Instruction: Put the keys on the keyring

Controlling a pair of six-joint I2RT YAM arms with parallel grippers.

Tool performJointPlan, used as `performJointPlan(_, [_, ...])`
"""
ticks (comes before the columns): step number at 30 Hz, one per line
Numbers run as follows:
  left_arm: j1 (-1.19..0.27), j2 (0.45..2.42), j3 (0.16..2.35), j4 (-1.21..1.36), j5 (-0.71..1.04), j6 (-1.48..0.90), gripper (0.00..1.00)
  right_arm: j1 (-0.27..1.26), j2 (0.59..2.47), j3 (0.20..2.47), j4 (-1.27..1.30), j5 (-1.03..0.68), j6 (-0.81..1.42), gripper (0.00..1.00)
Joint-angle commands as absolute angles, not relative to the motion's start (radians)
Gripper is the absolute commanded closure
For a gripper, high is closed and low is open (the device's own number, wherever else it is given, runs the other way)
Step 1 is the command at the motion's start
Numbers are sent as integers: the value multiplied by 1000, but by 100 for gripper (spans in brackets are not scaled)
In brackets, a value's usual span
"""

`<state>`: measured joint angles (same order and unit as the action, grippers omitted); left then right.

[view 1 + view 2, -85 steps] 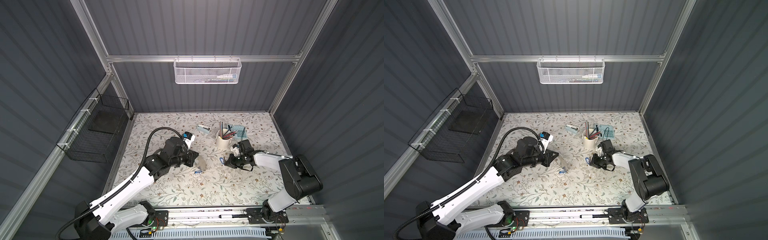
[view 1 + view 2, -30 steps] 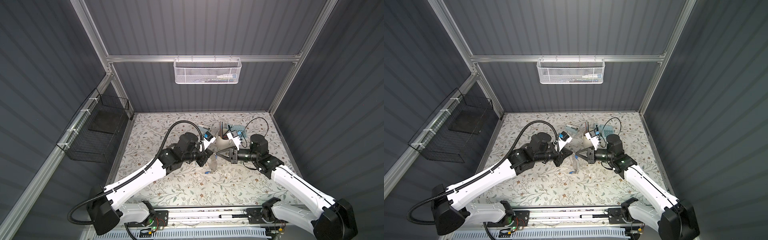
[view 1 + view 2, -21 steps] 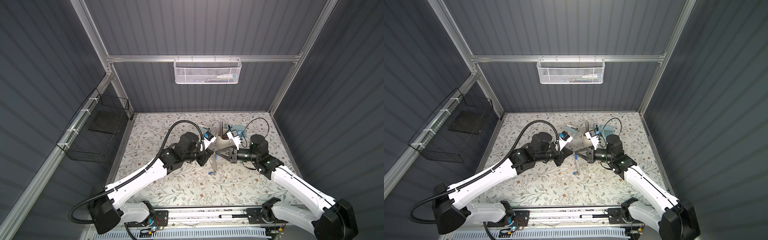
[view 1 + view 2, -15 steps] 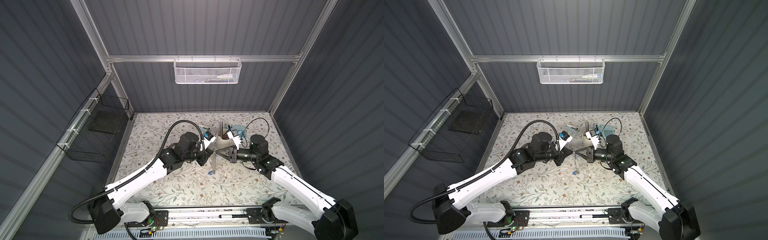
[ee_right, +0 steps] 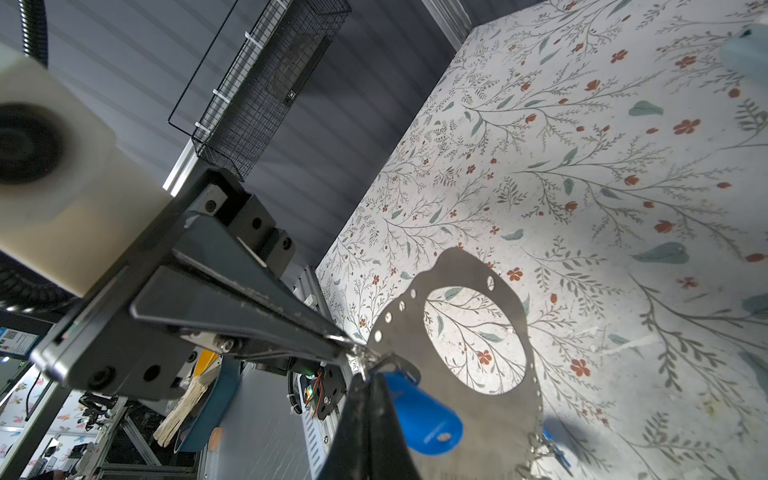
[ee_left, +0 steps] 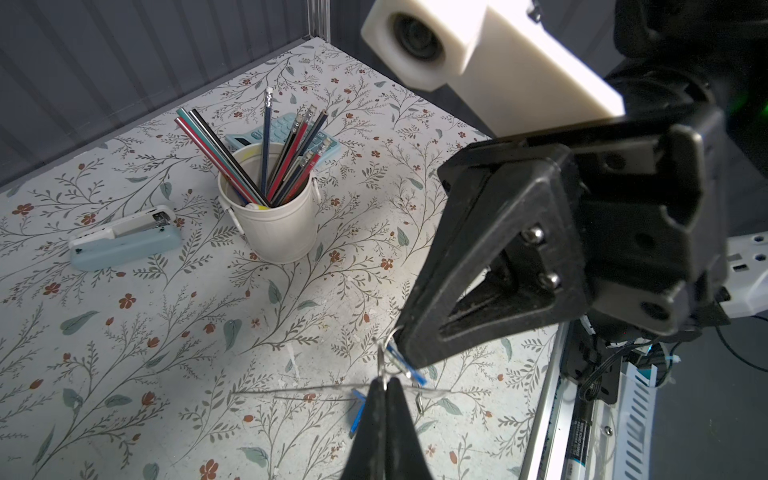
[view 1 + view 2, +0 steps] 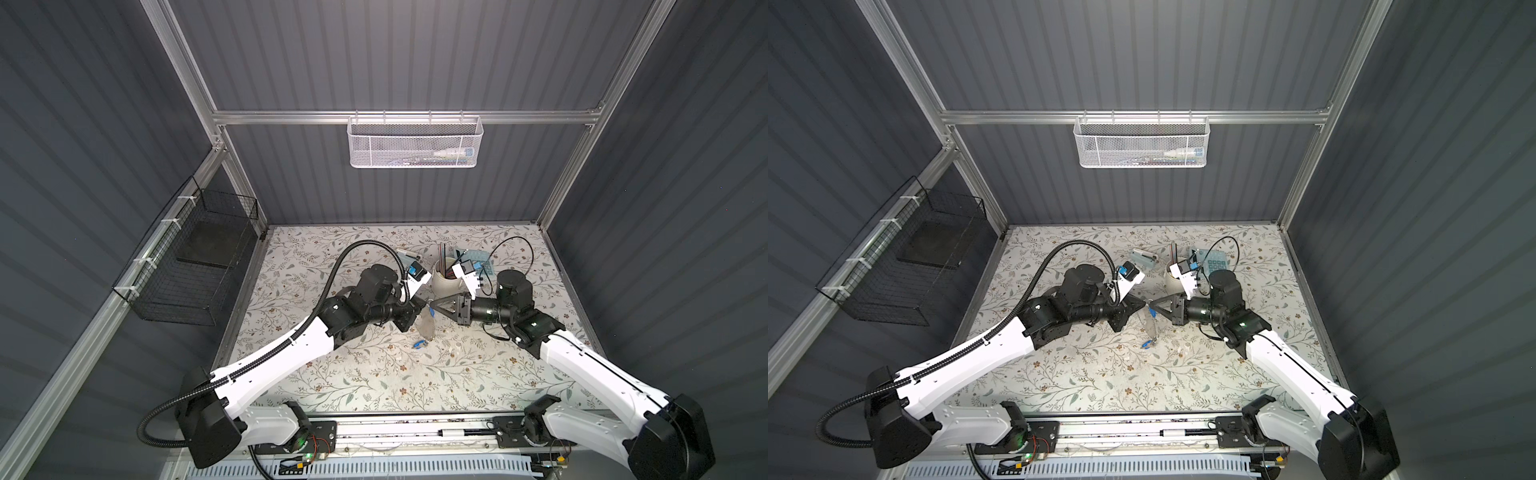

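In both top views my two grippers meet tip to tip above the middle of the table. The left gripper (image 7: 423, 306) (image 6: 384, 384) is shut on the rim of the keyring (image 7: 427, 326) (image 5: 478, 270), a flat grey oval plate that hangs below it; it is edge-on in the left wrist view. One of the keys (image 7: 419, 343) (image 5: 550, 444), with a blue tag, dangles from the keyring's lower rim. The right gripper (image 7: 433, 307) (image 5: 368, 376) is shut on the other key, whose blue tag (image 5: 424, 411) lies against the plate beside the left fingertips (image 5: 340, 338).
A white cup (image 7: 445, 280) (image 6: 272, 232) of pencils stands just behind the grippers. A pale blue stapler (image 6: 124, 241) lies beside it and a calculator (image 6: 286, 129) behind it. A white mesh basket (image 7: 415, 141) hangs on the back wall, a black wire basket (image 7: 195, 270) on the left wall.
Since the oldest frames the right arm has risen from the table and both arms have come together at the middle with keyring and key. Over the last second they have barely moved.
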<state>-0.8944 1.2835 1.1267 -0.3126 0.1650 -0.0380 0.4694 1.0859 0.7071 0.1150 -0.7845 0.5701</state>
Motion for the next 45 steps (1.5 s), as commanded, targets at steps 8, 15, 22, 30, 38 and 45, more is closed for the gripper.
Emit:
performJointPlan(8, [-912,1250,1126,-243,154,-56,100,468,1112,708,63,-719,598,100])
performJointPlan(15, [-923,1226,1097,-192,129,-63,100,469,1149,705,41,-710,613,100])
performJointPlan(22, [-930,1196,1059,-129,101,-65,100,471,1174,703,27,-715,618,100])
performJointPlan(30, [-934,1180,1013,-65,66,-78,100,471,1210,727,11,-761,611,100])
performJointPlan(38, [-936,1162,961,5,19,-109,100,463,1194,729,11,-752,594,100])
performJointPlan(45, [-935,1131,898,133,-10,-108,100,431,1162,708,34,-784,598,100])
